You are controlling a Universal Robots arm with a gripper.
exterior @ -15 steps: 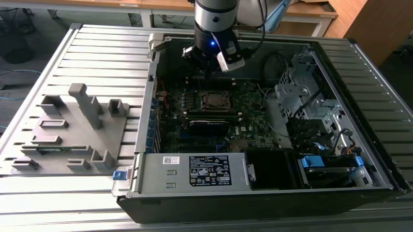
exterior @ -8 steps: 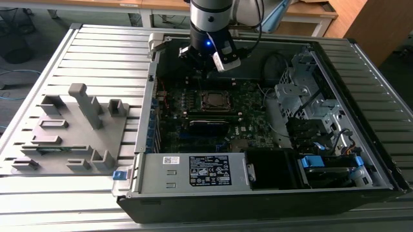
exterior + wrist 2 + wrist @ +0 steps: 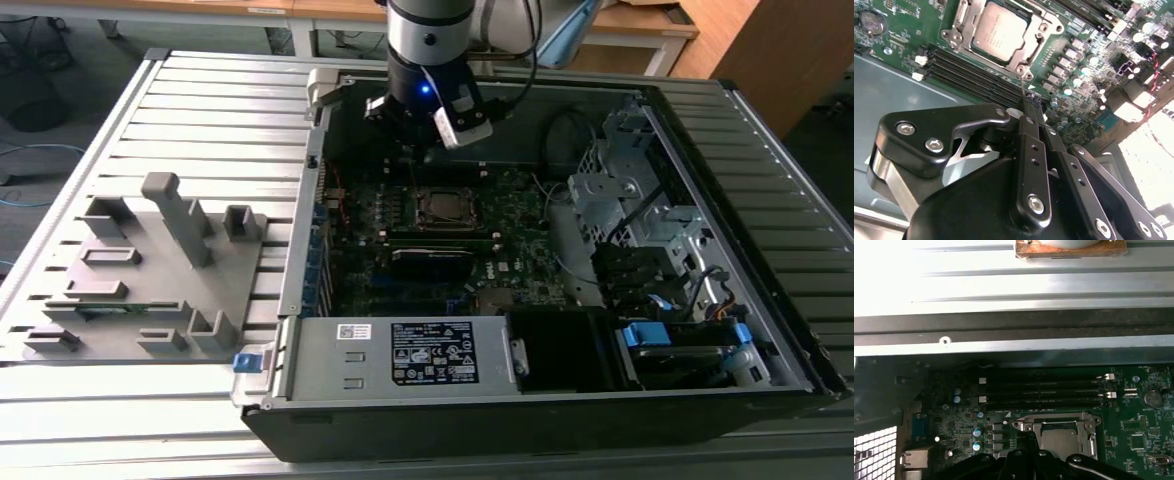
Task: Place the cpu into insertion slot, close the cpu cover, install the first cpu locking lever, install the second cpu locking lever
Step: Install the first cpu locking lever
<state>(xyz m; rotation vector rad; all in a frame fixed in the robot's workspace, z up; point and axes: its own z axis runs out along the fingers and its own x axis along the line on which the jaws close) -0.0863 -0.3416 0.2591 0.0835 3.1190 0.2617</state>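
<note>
The cpu (image 3: 999, 31), a grey metal square, lies in the insertion slot (image 3: 956, 35) on the green motherboard. The silver cpu cover (image 3: 1026, 56) lies flat around it, with the chip's top showing through the cut-out. In the first wrist view the cpu (image 3: 1060, 439) and cover (image 3: 1054, 420) sit just beyond my black fingers. My gripper (image 3: 1030, 102) is shut, its tips close to one corner of the socket. A thin metal locking lever (image 3: 1022, 86) runs from that corner to my fingertips. I cannot tell whether it is pinched. In the exterior view my gripper (image 3: 416, 148) hangs just behind the socket (image 3: 445, 208).
The open computer case (image 3: 300, 250) lies on a slatted metal table. The black-labelled power supply (image 3: 434, 352) is at the front and drive bays (image 3: 627, 200) on the exterior view's right. Dark memory slots (image 3: 974, 75) run beside the socket. A grey fixture (image 3: 147, 270) stands outside the case on the left.
</note>
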